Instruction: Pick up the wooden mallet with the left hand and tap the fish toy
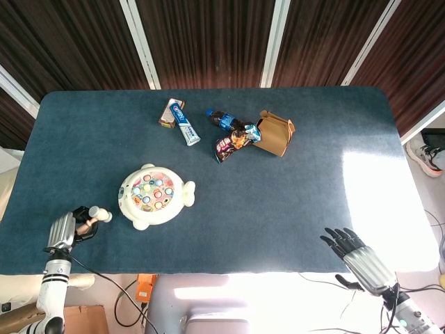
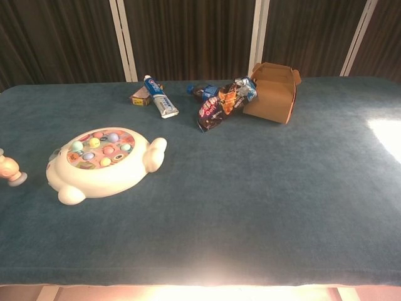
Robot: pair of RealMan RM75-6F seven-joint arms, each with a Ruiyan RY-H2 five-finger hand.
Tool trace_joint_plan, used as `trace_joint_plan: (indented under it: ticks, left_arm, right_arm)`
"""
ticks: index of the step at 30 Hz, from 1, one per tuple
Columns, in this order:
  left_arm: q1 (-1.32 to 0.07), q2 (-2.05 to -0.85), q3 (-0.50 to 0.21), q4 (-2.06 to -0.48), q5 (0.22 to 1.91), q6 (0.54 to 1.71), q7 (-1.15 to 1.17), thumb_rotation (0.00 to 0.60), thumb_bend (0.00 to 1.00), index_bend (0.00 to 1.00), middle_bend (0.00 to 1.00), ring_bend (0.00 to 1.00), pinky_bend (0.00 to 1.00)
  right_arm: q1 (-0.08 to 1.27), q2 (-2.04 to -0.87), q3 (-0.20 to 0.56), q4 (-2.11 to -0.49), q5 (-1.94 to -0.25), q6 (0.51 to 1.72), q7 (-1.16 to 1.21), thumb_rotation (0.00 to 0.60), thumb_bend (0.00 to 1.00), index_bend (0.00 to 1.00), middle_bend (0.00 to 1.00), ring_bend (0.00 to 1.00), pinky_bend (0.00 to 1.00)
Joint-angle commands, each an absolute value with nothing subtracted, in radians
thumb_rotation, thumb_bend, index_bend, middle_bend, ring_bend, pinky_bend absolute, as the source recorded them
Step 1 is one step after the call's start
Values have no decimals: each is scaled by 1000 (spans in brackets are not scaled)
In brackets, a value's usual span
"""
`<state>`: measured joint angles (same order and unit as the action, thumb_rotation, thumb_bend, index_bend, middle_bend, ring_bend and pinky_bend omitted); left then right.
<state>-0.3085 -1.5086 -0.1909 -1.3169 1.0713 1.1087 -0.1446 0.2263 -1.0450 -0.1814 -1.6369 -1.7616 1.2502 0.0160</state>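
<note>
Left hand (image 1: 61, 231) at near-left desk (image 1: 292, 202) edge gripping mallet (image 1: 94, 218), right hand (image 1: 361, 259) empty with fingers spread off near-right edge, fish toy (image 1: 154, 195) just beyond mallet, toothpaste (image 1: 185, 124), snack bag (image 1: 231, 144), box (image 1: 275, 132) at far side.

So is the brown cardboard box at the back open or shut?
Open. In the head view the brown cardboard box has its top flaps splayed apart, and the chest view shows them standing up above it.
</note>
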Motion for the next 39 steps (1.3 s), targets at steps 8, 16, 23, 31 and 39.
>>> trace_joint_plan:
  ticks: [8, 16, 23, 31, 39]
  left_arm:
    - [-276, -1480, -218, -1299, 1253, 1205, -474, 600, 760, 753, 623, 556, 530]
    - [-309, -1441, -247, -1404, 1250, 1202, -388, 600, 750, 753, 626, 565, 602]
    - [-343, -1451, -263, -1462, 1256, 1230, -264, 600, 743, 755, 628, 579, 621]
    - [-388, -1478, -276, -1462, 1265, 1223, -216, 600, 734, 764, 631, 602, 645]
    - [-470, -1508, -263, -1434, 1204, 1116, -31, 600, 717, 764, 632, 628, 673]
  right_arm:
    - [228, -1047, -180, -1643, -1756, 1236, 4, 600, 238, 0, 0, 0, 0]
    - [232, -1049, -179, -1651, -1751, 1224, -6, 600, 239, 0, 0, 0, 0]
    - [231, -1043, -178, -1650, -1744, 1223, 2, 600, 239, 0, 0, 0, 0]
    - [231, -1038, -178, -1650, -1743, 1222, 10, 600, 238, 0, 0, 0, 0]
    - [232, -1041, -176, -1651, -1732, 1210, 2, 600, 239, 0, 0, 0, 0]
